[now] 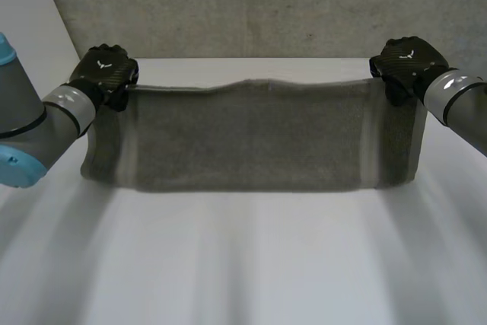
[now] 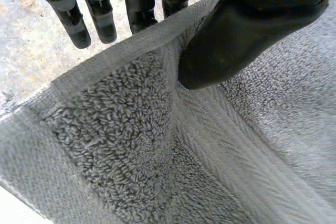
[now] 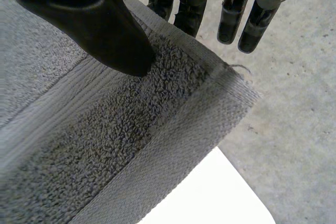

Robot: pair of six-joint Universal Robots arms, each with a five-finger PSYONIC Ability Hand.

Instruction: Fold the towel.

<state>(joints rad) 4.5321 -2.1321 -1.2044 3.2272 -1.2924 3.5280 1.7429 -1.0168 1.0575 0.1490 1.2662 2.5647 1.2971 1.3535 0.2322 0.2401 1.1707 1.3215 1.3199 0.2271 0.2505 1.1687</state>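
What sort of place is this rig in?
Probably a lab or test cell: plain white table, rough concrete beyond it, left hand and right hand pinching corners of a grey towel.

Robotics lab workstation, plain white table (image 1: 243, 264), rough grey concrete wall (image 1: 266, 5) behind, grey robot arm (image 1: 30, 127) with light-blue joint caps

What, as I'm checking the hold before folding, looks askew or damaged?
Little: the towel hangs level, left hand and right hand each pinching a top corner. Its top edge ripples midway; a loose thread strays at the right corner.
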